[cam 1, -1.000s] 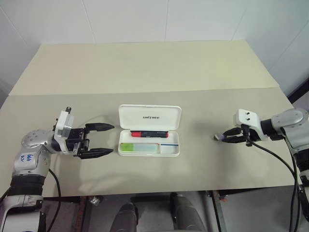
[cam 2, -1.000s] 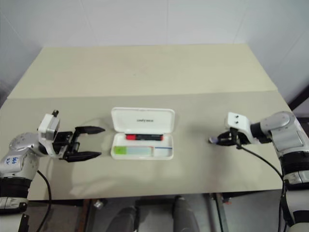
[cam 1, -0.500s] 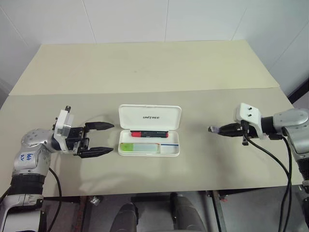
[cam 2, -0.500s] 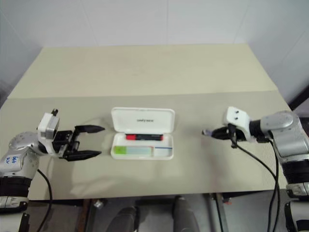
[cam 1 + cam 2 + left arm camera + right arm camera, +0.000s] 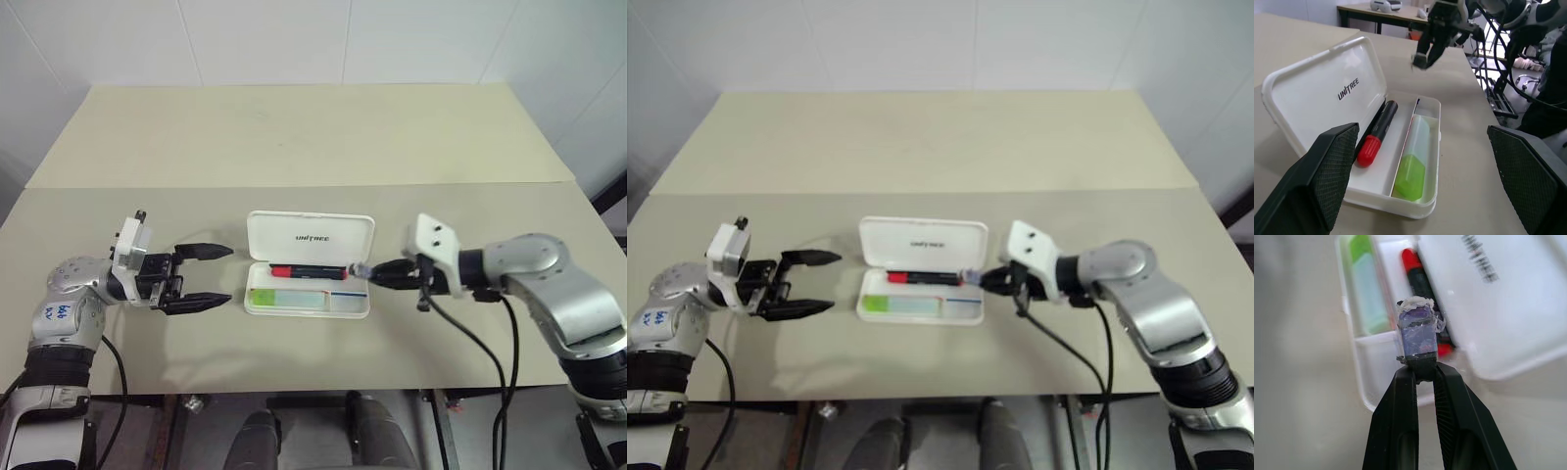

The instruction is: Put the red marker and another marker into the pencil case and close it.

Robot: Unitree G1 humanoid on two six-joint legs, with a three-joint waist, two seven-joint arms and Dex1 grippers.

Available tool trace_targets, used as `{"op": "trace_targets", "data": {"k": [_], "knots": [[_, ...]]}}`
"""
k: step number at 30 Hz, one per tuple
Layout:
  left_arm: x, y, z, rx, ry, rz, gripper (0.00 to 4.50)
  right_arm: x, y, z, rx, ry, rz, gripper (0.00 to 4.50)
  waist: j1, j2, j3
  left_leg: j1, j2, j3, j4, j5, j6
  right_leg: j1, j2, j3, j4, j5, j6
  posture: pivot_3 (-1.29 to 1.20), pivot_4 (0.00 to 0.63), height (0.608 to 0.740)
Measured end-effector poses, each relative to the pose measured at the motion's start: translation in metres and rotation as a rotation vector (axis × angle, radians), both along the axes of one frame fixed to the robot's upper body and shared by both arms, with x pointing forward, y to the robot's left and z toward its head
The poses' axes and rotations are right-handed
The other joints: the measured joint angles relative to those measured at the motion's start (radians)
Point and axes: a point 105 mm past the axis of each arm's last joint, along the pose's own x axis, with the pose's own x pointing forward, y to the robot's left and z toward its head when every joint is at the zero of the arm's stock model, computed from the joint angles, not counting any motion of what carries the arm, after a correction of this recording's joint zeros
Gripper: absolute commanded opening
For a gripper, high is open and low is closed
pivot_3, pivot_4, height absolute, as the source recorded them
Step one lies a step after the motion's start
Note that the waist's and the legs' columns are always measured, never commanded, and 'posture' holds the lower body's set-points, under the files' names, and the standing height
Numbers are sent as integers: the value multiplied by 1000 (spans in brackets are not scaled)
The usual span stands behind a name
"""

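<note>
White case: we saw the pencil case (image 5: 310,264) lying open on the beige table (image 5: 294,137), lid (image 5: 310,236) tipped back with the "UNITREE" lettering facing up.
Far compartment: the red marker (image 5: 308,271) lay lengthwise next to the lid hinge, red cap toward the robot's left.
Near compartment: the green highlighter (image 5: 287,297) lay flat, lime body at the left end, pale cap pointing right; a thin divider separated it from the red marker.
Case state: both pens were inside, lid not yet closed.
Left gripper (image 5: 200,276): fingers spread wide, level, pointing right at the case's left end; just beside it, no contact that we could see. Nothing between the fingers.
Right gripper (image 5: 377,275): fingers pressed together, tips pinching a small purplish taped wad (image 5: 1418,331). Tip sat at the right end of the case, over the right end of the red marker; we could not tell whether it touched the case or the marker.
Left wrist view: the right gripper (image 5: 1426,52) showed beyond the far end of the case, angled down toward it.
</note>
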Motion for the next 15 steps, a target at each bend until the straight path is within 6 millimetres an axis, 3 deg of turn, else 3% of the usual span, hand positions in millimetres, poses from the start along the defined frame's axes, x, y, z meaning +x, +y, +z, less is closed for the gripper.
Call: {"op": "trace_targets", "data": {"k": [6,15], "knots": [[0,0,-1,2,-2,1,4500,-2,7,-13,-33,43,-3,192,-2,0,0,0,0,0,0,0,0,0,0,0,0,0,0,0,150,740],[-4,2,-7,4,16,4,4500,-5,12,-17,-53,58,13,192,-1,0,0,0,0,0,0,0,0,0,0,0,0,0,0,0,150,740]]}}
